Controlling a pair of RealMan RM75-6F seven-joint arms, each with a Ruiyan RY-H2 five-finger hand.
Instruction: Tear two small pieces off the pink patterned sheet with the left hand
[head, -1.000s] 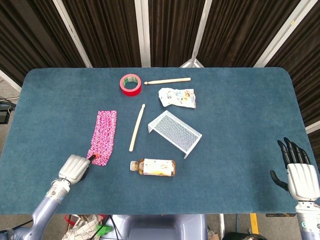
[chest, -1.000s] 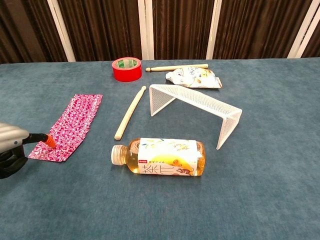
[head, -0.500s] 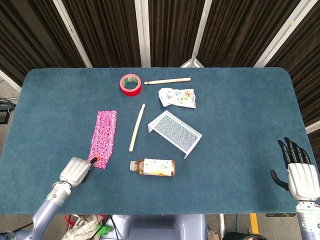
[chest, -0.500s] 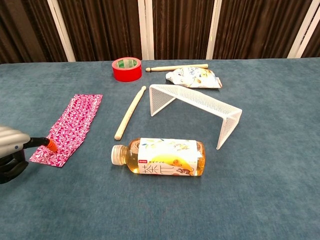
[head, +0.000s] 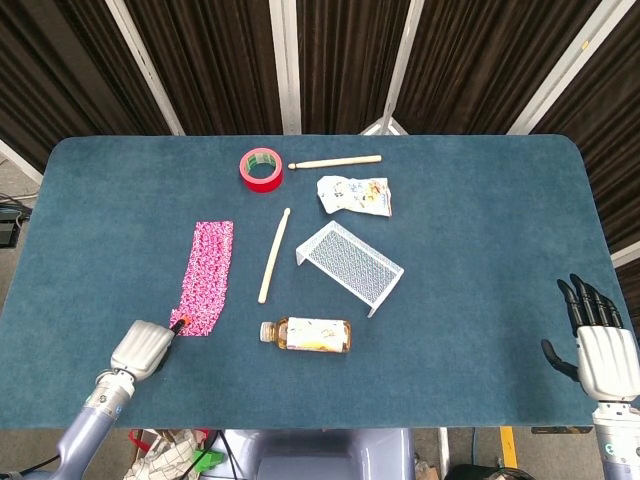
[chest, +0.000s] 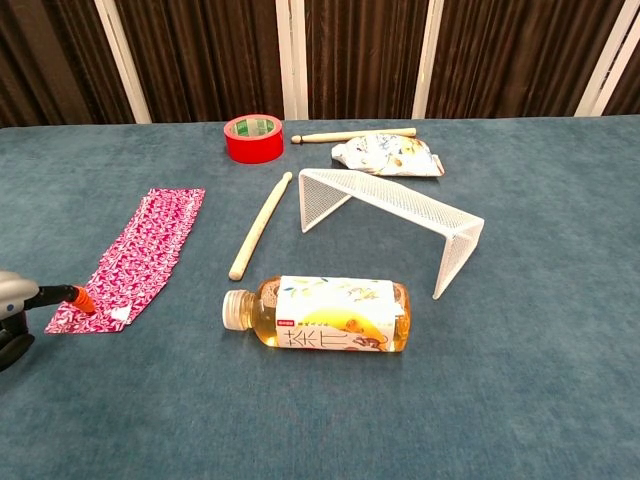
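The pink patterned sheet (head: 207, 270) (chest: 140, 255) lies flat on the left part of the blue table, its long side running away from me. My left hand (head: 143, 347) (chest: 15, 310) sits at the sheet's near left corner with its fingers curled in. One orange-tipped fingertip (chest: 80, 298) presses on that corner, and the thumb below is mostly hidden, so the grip is only partly visible. A small pale patch shows at the sheet's near edge. My right hand (head: 597, 340) hangs at the near right edge with its fingers spread, holding nothing.
A tea bottle (head: 308, 334) lies near the sheet's near end, with a wooden stick (head: 273, 255) beside the sheet. A white wire rack (head: 350, 262), a snack bag (head: 354, 195), a red tape roll (head: 261, 168) and a second stick (head: 335, 161) lie farther back.
My left hand has drawn back toward the near left table edge, and the sheet's near corner has shifted with it. The right hand has not moved.
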